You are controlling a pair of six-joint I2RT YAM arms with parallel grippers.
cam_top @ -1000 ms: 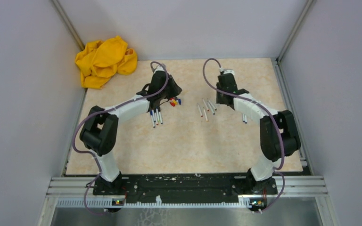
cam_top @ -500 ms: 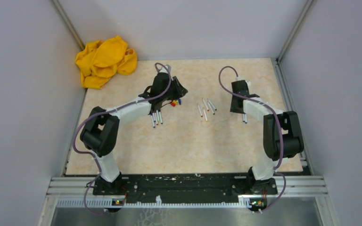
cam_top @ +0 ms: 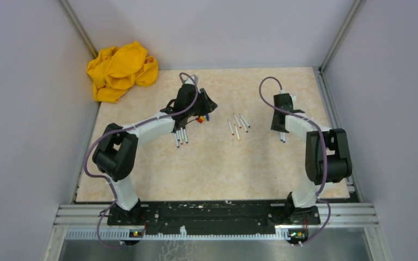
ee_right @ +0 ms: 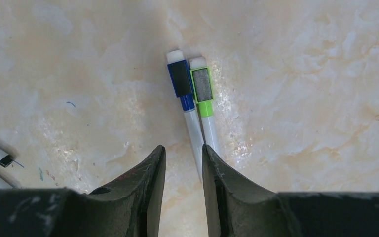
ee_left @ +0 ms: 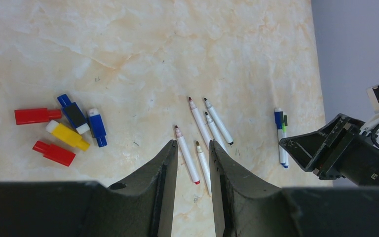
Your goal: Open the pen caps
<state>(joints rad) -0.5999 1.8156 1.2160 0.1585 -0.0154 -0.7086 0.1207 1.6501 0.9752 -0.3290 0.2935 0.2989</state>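
Here's the business end: two pens with their lids on, blue cap and green cap, lying side by side and touching on the table, barrels running down beneath the right gripper. That gripper hangs directly over them, fingers parted by only a narrow slot, nothing in its grasp. Across the middle lie the bare pens, tips exposed, and past them the loose caps in red, blue and yellow, so most of the job looks done. The left gripper sits to the left of those bare pens, also barely parted and empty, well apart from the capped pair. Now the danger: those two barrels are pressed together, and a slot that tight could drop a finger on top of a barrel rather than beside it, or pinch both pens at once. Either way one rolls off or the pair skids. And with the left hand this far away, any pull on a cap has nothing bracing the barrel.
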